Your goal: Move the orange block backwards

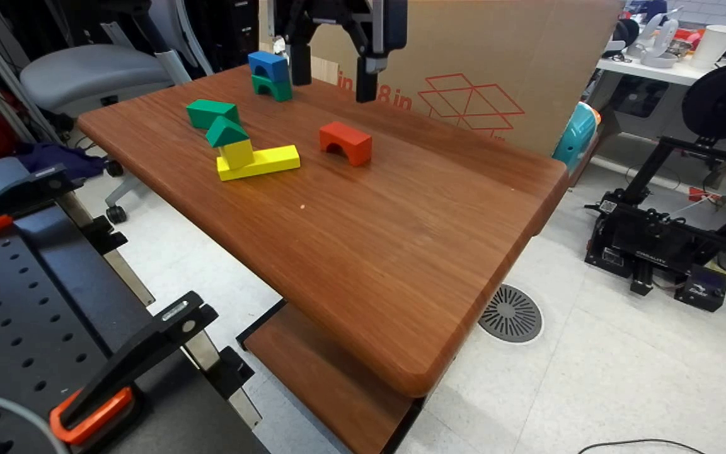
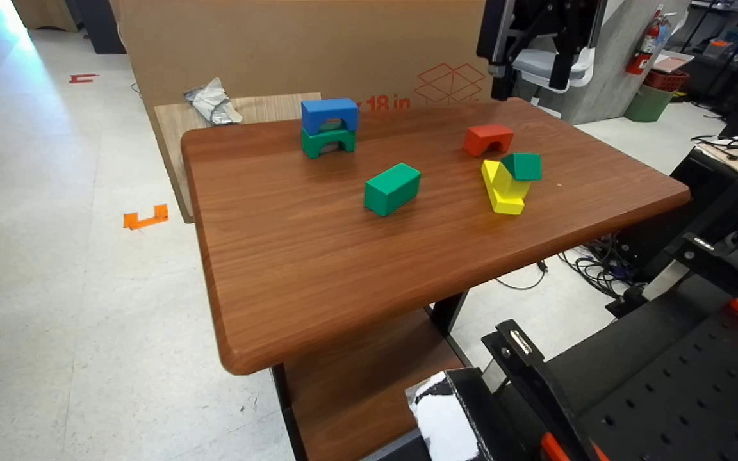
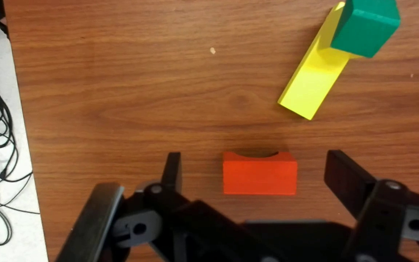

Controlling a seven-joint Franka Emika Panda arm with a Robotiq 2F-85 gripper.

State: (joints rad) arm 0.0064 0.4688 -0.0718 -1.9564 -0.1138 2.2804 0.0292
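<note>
We judge the grasp not yet made and the whole backward move left to do. The orange block (image 3: 259, 176) stands notch-down on the desk (image 1: 401, 233), low and right of centre in the wrist view. The tool (image 1: 334, 83) hangs above the desk, spread wide and holding nothing; in the wrist view the block shows between its jaws, apart from both. We think lowering, closing, shifting and letting go remain, though nothing marks for us where the block should finish.

The desk has a brown wood-grain top. In an exterior view, left of the block, a green wedge (image 1: 225, 132) sits on a small yellow block (image 1: 237, 153), itself on a yellow bar (image 1: 276, 161); higher in the frame, a blue arch (image 1: 270, 62) stands on a green arch (image 1: 281, 90). We see cardboard (image 1: 464, 50) rising behind the desk, a grey chair (image 1: 95, 79) at upper left, and a black 3D printer (image 1: 659, 243) on the pale floor (image 1: 527, 384) at right.
</note>
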